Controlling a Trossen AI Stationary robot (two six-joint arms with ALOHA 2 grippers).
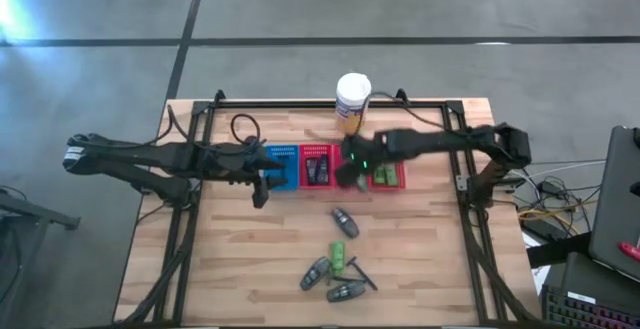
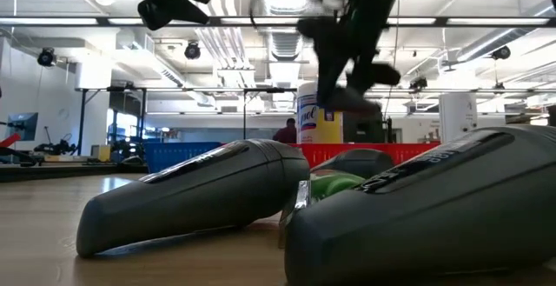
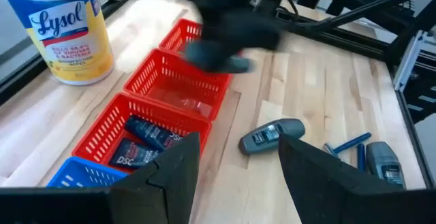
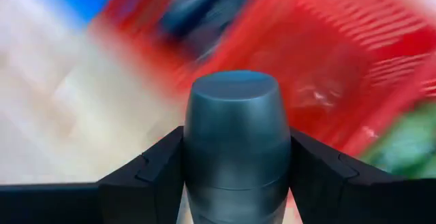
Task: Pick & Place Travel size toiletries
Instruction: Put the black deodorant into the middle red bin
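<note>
My right gripper (image 1: 350,172) hangs over the red baskets, shut on a dark grey oval tube (image 4: 235,135). My left gripper (image 3: 238,169) stands open with nothing between its fingers, beside the blue basket (image 1: 283,153). The left red basket (image 1: 318,150) holds dark blue tubes (image 3: 146,139), and the right red basket (image 1: 401,181) holds green bottles (image 1: 384,175). One grey tube (image 1: 345,222) lies alone on the wood. Nearer the front edge lie more grey tubes (image 1: 315,273), a green bottle (image 1: 339,259) and a thin stick (image 1: 362,274). My right gripper pinches the grey tube's two sides (image 4: 191,156) between its two fingers, which lie along the tube. Its rounded end (image 4: 235,91) sticks out beyond the fingers. The fingers slant down from the table's right, and the tube is lifted clear above the baskets.
A yellow Lysol canister (image 1: 353,99) with a white lid stands behind the baskets at the far edge. A black frame (image 1: 200,129) runs around the tabletop. Bare wood lies between the baskets and the loose items.
</note>
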